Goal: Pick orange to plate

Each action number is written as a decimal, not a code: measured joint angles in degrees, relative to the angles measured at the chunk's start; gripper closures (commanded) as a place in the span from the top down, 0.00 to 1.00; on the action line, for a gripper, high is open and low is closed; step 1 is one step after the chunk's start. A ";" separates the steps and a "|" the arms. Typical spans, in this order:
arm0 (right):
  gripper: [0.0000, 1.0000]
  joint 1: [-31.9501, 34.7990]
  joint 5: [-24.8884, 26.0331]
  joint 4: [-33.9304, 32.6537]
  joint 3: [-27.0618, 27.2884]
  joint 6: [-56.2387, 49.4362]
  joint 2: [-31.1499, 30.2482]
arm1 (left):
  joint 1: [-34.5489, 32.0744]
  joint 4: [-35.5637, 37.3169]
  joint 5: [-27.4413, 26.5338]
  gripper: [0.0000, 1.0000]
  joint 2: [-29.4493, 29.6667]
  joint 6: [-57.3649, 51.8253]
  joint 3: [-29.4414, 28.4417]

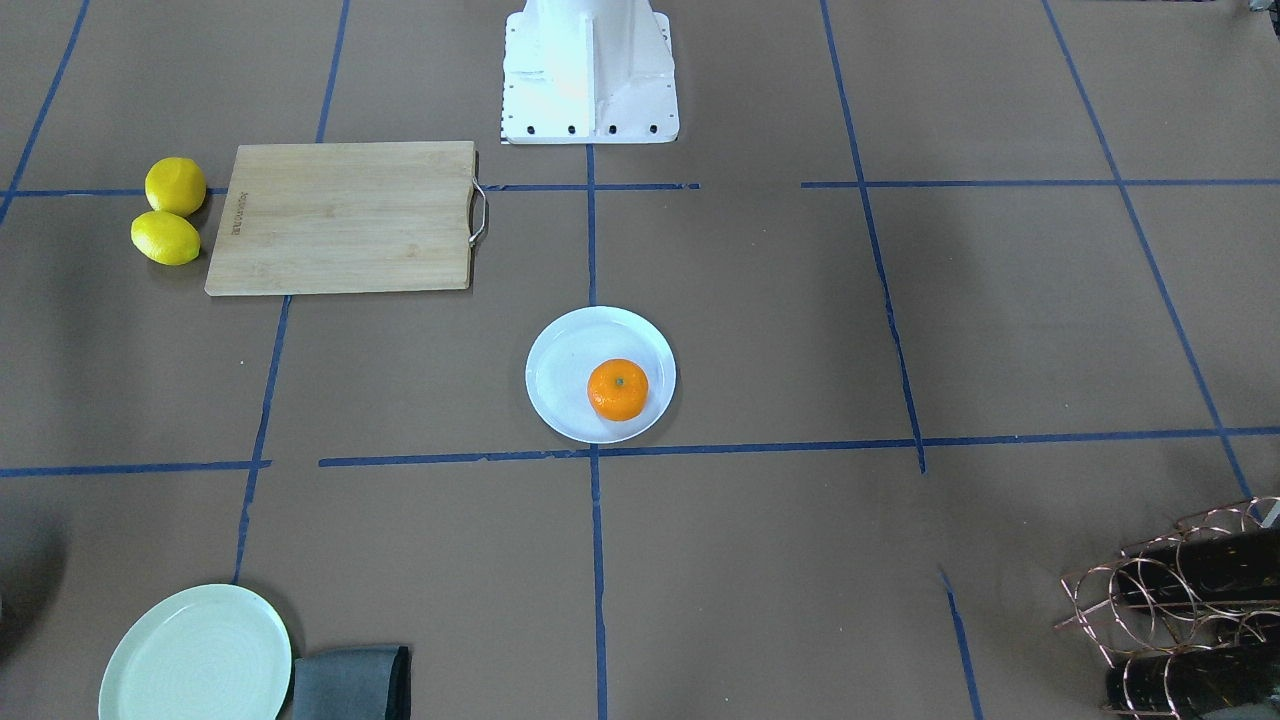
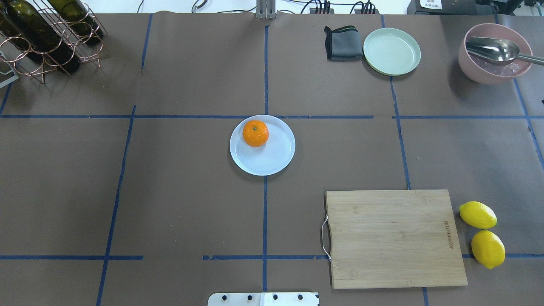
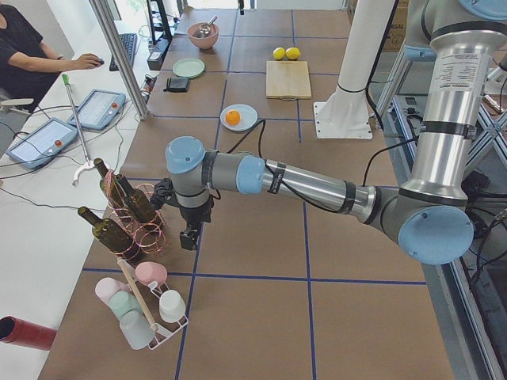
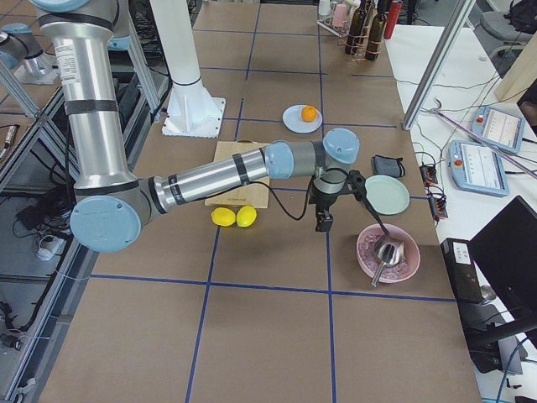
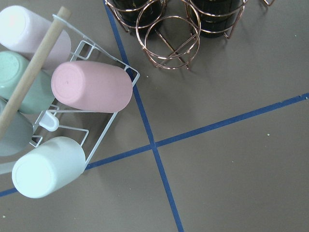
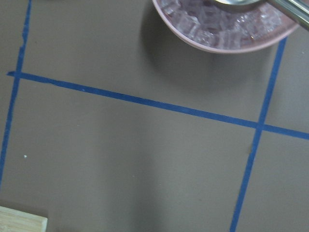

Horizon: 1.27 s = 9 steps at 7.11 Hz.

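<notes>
The orange (image 2: 255,133) rests on the pale bluish-white plate (image 2: 272,161) at the table's middle, toward the plate's far-left part in the overhead view. In the front-facing view the orange (image 1: 618,389) lies on the plate (image 1: 560,350) too. Neither gripper is near it. My left gripper (image 3: 188,237) hangs over the table's left end beside the bottle rack. My right gripper (image 4: 323,222) hangs over the right end near the pink bowl. Both show only in side views, and both are open.
A wooden cutting board (image 2: 393,238) and two lemons (image 2: 482,233) lie near right. A mint-green plate (image 2: 392,51), grey cloth (image 2: 342,42) and pink bowl with a scoop (image 2: 493,55) sit far right. A copper bottle rack (image 2: 42,38) stands far left, a cup rack (image 5: 63,116) beside it.
</notes>
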State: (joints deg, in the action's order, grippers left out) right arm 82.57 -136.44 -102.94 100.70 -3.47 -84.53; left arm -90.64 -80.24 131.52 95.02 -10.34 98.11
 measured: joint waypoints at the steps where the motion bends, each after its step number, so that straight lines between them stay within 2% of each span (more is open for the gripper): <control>1: 1.00 2.89 -1.90 0.24 -2.43 -2.87 -1.16 | -1.02 0.14 0.26 1.00 -1.30 -1.65 -0.09; 3: 1.00 7.20 -4.35 3.52 -7.55 -5.41 -2.00 | -1.72 0.20 0.53 1.00 -3.41 -7.56 -0.82; 4: 1.00 7.97 -4.69 4.70 -8.47 -5.62 -2.13 | -2.06 -0.01 0.61 1.00 -4.32 -8.71 -1.14; 9: 1.00 12.09 -4.37 5.48 -9.17 -5.73 -4.27 | -4.51 0.36 0.66 1.00 -5.98 -9.26 -1.50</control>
State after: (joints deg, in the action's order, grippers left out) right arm 94.66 -140.81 -97.45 91.52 -9.21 -88.80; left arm -95.15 -79.88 132.19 89.04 -19.61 96.61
